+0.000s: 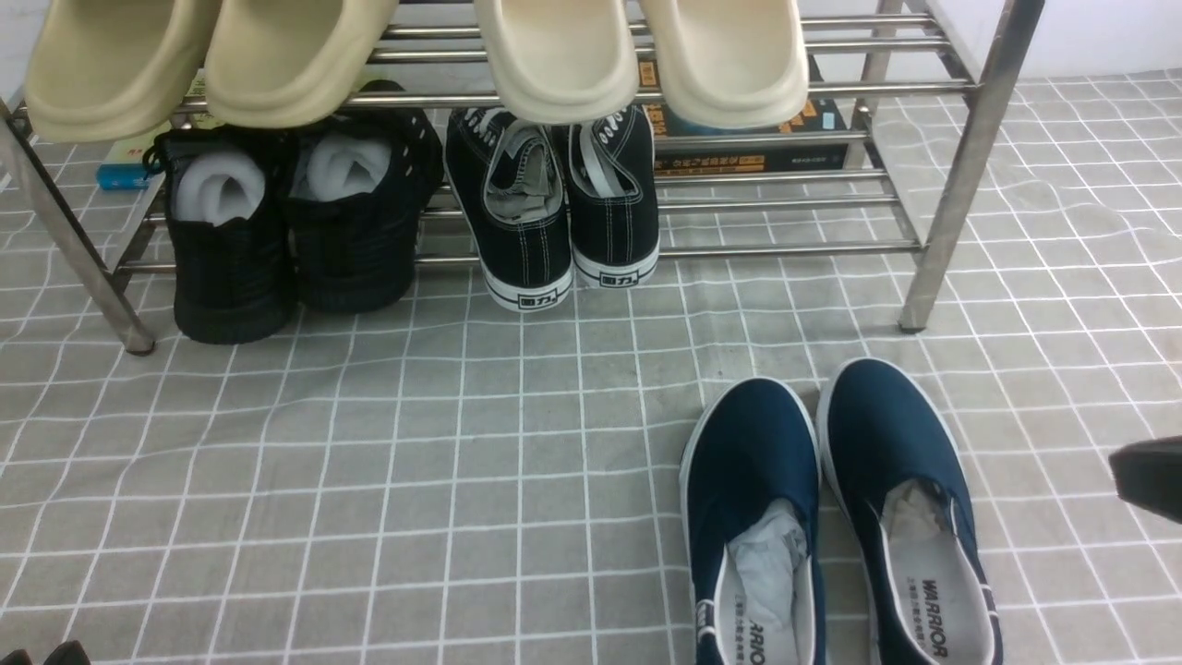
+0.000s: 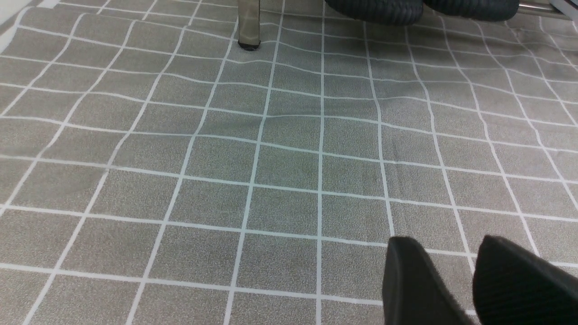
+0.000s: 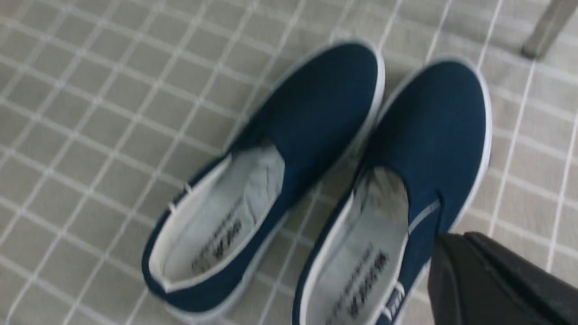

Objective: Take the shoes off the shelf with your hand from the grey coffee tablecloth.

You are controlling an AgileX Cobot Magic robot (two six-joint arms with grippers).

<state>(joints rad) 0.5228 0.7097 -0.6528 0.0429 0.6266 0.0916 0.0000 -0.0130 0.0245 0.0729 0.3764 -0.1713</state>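
Before the shelf (image 1: 965, 166), off its tiers, on the grey coffee tablecloth (image 1: 416, 480): the shoes (image 1: 886, 425), one navy pair, side by side, toes toward the shelf's right front leg, paper (image 1: 771, 554) stuffed inside (WARRIOR printed on the lining).

Right gripper (image 1: 1150, 478): near the pair, on the side away from the shelf's middle, jaws closed, holding nothing.

Left gripper (image 2: 449, 246): in front of the shelf's left leg, fingers (image 2: 406, 280) slightly parted, empty.

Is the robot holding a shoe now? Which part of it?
Nothing is held. The right gripper is shut and empty beside the navy shoes on the cloth; the left gripper is open and empty.
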